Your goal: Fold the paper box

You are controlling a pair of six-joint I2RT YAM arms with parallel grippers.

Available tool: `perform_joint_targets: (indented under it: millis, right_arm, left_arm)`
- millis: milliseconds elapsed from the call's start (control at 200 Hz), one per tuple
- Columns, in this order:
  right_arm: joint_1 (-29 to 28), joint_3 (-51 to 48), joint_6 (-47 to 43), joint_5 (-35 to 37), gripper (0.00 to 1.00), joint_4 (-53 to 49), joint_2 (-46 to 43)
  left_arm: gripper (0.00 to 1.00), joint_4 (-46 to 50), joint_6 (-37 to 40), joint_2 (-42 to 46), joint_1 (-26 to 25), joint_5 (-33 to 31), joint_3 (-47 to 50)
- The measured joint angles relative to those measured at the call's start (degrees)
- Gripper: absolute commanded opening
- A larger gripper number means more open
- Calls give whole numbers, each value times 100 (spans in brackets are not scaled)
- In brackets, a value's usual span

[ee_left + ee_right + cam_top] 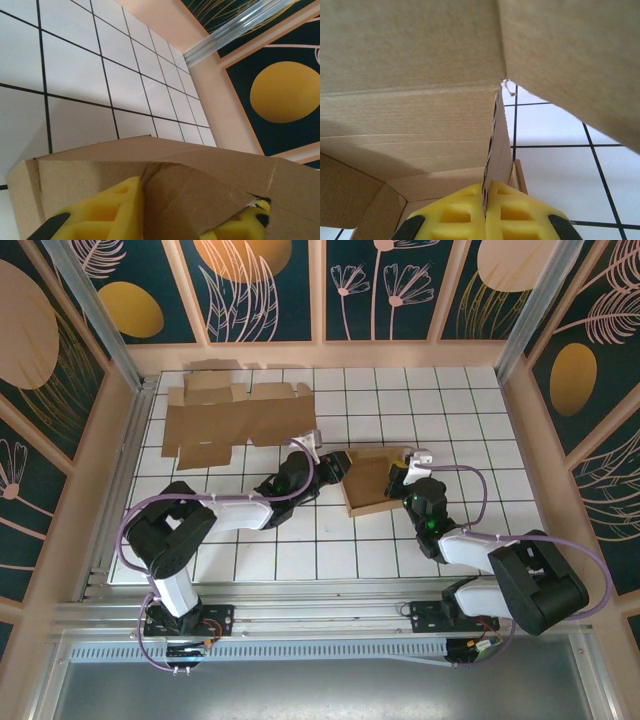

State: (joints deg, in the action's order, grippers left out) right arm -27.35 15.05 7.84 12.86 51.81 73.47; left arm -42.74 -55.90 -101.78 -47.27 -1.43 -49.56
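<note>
Right fingers [455, 215] clench the three-o'clock wall of the paper box [372, 490], which is probably light and crease-prone. Left fingers [110, 212] straddle its nine-o'clock side; I cannot tell whether they grip.

The table [400, 420] is white, with thin black lines that make squares. Around it stand dark blue-green walls [450, 270] with big gold circles [572, 378] and pale pink flower drawings [350, 280]. Peach frames [322, 290] split the walls into panels. Shiny metal posts [540, 305] stand in the back corners. A gray metal rail [300, 615] runs along the near edge.
</note>
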Motion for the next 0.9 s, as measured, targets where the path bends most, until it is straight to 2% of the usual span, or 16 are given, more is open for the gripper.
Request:
perform_joint_targets:
  millis: [255,541,896]
  right_arm:
    - [0,0,0,85,2,-76,-55]
    - [33,0,0,146,2,-223,-168]
    - [81,0,-4,365,2,-273,-177]
  left_arm:
    - [27,-151,-13,-120,0,55,-63]
    - [28,468,96,-151,0,92,-476]
    - [28,476,4,-697,11,101,-1073]
